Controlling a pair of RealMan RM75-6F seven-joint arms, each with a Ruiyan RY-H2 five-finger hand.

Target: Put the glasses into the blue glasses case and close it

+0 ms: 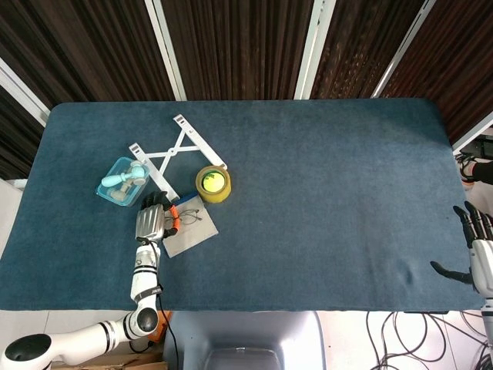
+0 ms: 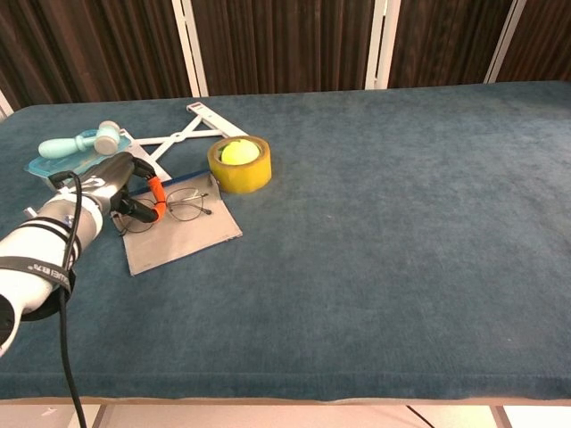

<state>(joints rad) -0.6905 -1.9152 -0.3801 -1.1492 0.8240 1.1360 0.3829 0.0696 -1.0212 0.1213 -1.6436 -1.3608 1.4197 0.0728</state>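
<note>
Thin wire-framed glasses (image 1: 189,216) (image 2: 184,207) lie on a flat grey sheet (image 1: 189,233) (image 2: 175,237) at the table's front left. A blue edge (image 2: 184,176) shows at the sheet's far side; I cannot tell if sheet and edge are the unfolded case. My left hand (image 1: 152,223) (image 2: 109,184) sits at the sheet's left end, fingers curled around the glasses. My right hand (image 1: 479,250) hangs off the table's right edge with fingers spread, holding nothing; only the head view shows it.
A yellow tape roll (image 1: 212,183) (image 2: 239,162) stands just behind the sheet. A white folding stand (image 1: 173,154) (image 2: 183,136) lies further back. A light-blue tray (image 1: 112,193) (image 2: 45,166) holding a small toy hammer sits at the far left.
</note>
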